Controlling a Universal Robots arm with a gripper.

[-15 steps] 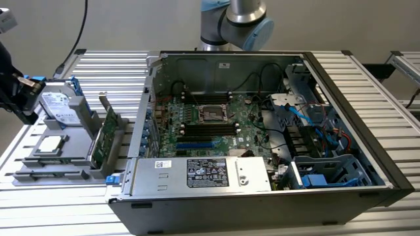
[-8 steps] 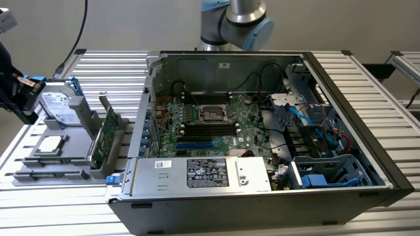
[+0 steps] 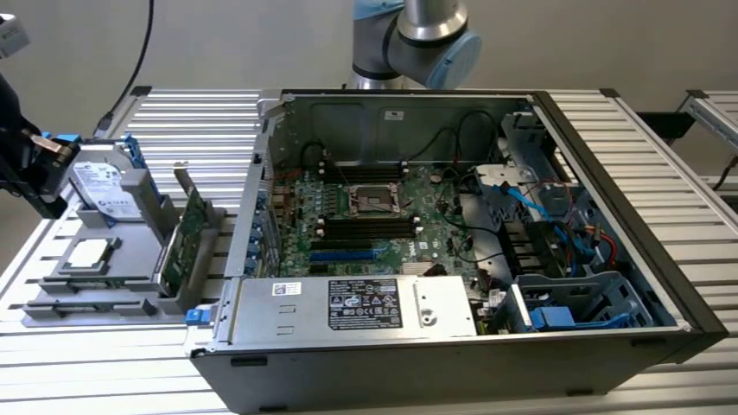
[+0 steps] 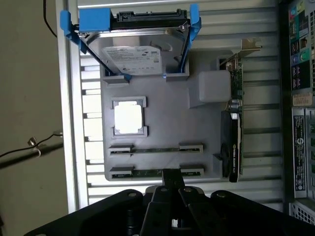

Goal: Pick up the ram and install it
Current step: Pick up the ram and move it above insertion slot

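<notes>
The ram (image 4: pixel 145 173), a thin green stick seen edge-on, lies in the end slot of a grey holder tray (image 4: pixel 167 123), its ends seated in two small grey blocks. A second ram stick (image 4: pixel 156 148) lies parallel in the next slot, apart from the first. The gripper (image 4: pixel 172 174) hangs over the first stick near its middle, black fingers clenched tight together; the tip is well clear of it. Also on the tray: a square silver processor chip (image 4: pixel 129 119) in a framed recess, a hard drive (image 4: pixel 135 56) in a blue caddy at the far end, and a green expansion card (image 4: pixel 235 128) standing on edge along one side. Ext. view: the tray sits on a slatted metal table (image 3: pixel 92 372), at the exterior view's left of an open PC case (image 3: pixel 403 376), w/ the motherboard (image 3: pixel 302 216) exposed and black slots (image 3: pixel 366 227) near its middle. The robot arm (image 3: pixel 421 35) rises behind the case.
</notes>
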